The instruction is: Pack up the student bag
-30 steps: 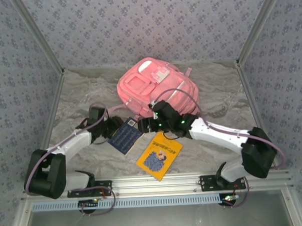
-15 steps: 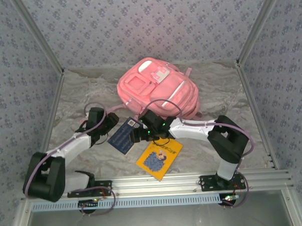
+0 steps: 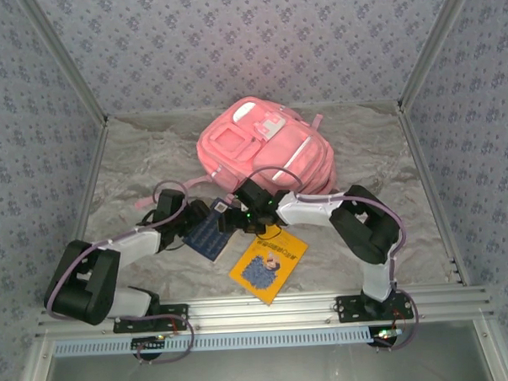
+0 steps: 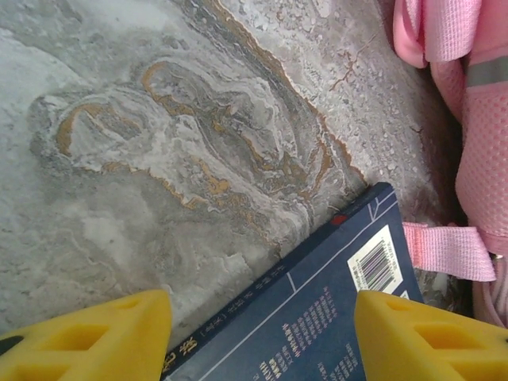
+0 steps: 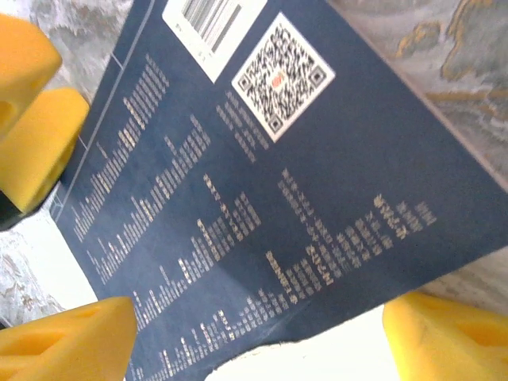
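Note:
The pink student bag lies at the back middle of the table, and its strap and side also show in the left wrist view. A dark blue book lies just in front of it, back cover up with a barcode and QR code. My left gripper is at the book's left edge, open, with its yellow fingers astride the spine. My right gripper is over the book's right part, open, and the book's right edge sits between its fingers. Whether either gripper touches the book I cannot tell.
A yellow book lies near the front, right of the blue one. The left gripper's fingers sit close to the right wrist camera. Patterned walls and metal posts enclose the marbled table.
The right arm folded and swung left until its gripper reached the blue book. The left gripper moved down a little at the book's left edge.

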`<state>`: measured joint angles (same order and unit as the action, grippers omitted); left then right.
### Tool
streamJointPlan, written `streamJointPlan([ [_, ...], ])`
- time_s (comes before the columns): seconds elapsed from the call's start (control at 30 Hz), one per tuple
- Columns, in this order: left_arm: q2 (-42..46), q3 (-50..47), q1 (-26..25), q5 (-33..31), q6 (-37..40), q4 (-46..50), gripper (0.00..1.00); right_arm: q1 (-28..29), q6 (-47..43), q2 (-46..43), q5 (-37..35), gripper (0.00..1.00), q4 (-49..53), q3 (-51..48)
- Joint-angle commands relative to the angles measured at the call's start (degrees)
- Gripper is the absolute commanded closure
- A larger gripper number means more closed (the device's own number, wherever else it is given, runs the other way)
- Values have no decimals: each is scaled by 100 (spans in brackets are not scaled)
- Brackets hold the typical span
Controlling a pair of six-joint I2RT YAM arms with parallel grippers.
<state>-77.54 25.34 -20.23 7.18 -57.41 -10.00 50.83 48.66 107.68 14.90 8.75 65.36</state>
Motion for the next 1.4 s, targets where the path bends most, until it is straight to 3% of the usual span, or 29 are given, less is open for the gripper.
streamJointPlan([
  [0.0,-24,-280,-58,1000,-301,-135,38,-156,67,173,85,17,114,219],
  [0.23,463,-768,-51,1499,-498,-69,38,-371,256,310,517,17,-305,138],
  [0.47,1484,-862,-51,1017,-222,757,38,-412,646,421,1056,20,-1050,-43],
  [1.03,1628,-890,-43,561,80,1030,39,-223,1260,-38,1340,49,-1777,-358],
  [1.37,1903,-768,-43,441,239,1396,40,-150,1189,113,1301,76,-1521,-253],
])
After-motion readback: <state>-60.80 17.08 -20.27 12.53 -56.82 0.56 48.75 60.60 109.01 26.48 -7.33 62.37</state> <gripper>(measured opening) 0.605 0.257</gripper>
